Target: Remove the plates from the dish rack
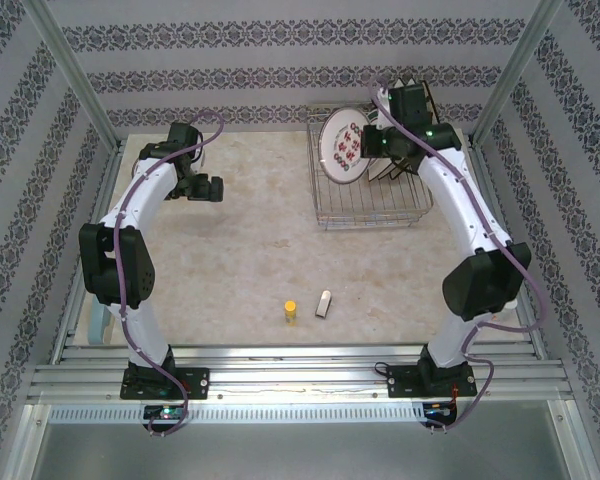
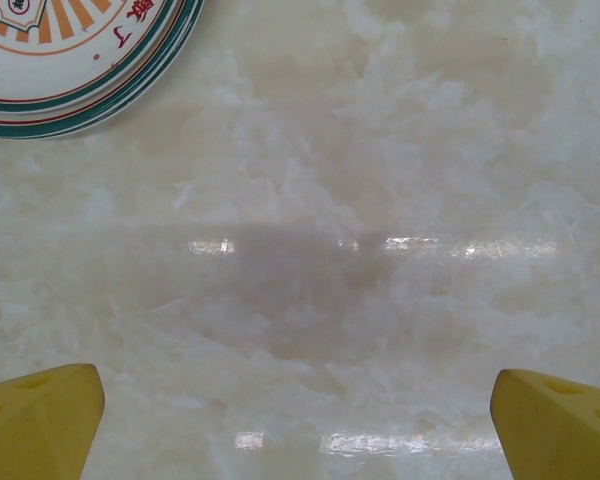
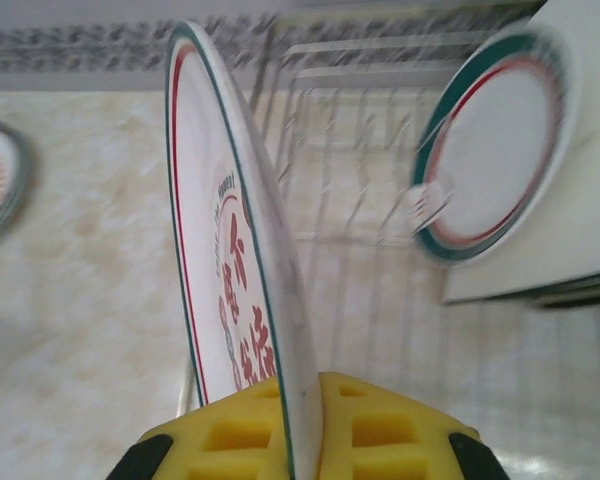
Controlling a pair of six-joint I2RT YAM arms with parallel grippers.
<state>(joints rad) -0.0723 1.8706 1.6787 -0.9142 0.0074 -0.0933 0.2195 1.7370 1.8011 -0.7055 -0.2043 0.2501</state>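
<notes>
Right tool (image 3: pixel 305 425) clenched on the rim of an upright round plate (image 3: pixel 230 270) at the dish rack (image 1: pixel 372 208), far right of the tabletop (image 1: pixel 240 260). Other plates (image 3: pixel 495 150) stand behind. Left tool (image 1: pixel 208 188) hangs released, far left. Likely lifting out; next, carry it clear.

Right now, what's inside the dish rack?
A round plate stands before square plates in the rack. The right hand grips another plate, hiding slots behind it.

The left arm (image 1: pixel 145 195) and right arm (image 1: pixel 458 195) are white with black joints. Purple cables (image 1: pixel 185 400) run along them. The fingers (image 2: pixel 40 420) are yellow. One green light (image 1: pixel 431 129) glows.
</notes>
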